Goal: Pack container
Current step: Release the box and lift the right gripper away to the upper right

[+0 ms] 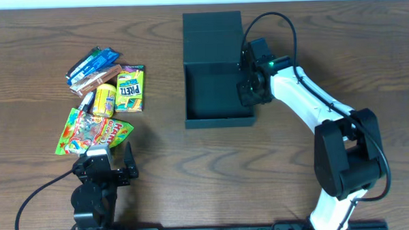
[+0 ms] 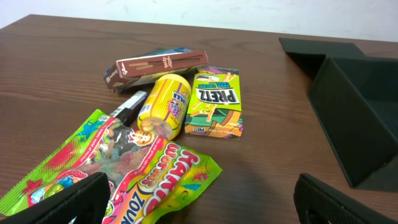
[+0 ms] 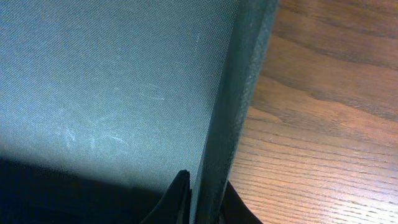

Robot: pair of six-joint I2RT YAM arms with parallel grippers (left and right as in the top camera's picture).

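Observation:
The dark teal container (image 1: pixel 217 94) sits open at the table's back middle, its lid (image 1: pixel 212 34) folded flat behind it. My right gripper (image 1: pixel 250 91) is shut on the container's right wall (image 3: pixel 227 118), one finger inside and one outside. A heap of snacks lies at the left: a green Pretz box (image 1: pixel 130 89), a yellow can (image 1: pixel 106 99), a brown stick box (image 1: pixel 97 79), a blue packet (image 1: pixel 91 63) and a gummy worm bag (image 1: pixel 92 134). My left gripper (image 1: pixel 112 162) is open and empty just in front of the gummy bag (image 2: pixel 124 168).
A small black item (image 2: pixel 127 109) lies between the can and the gummy bag. Bare wood table lies between the snacks and the container. The container's near corner shows at the right of the left wrist view (image 2: pixel 354 118).

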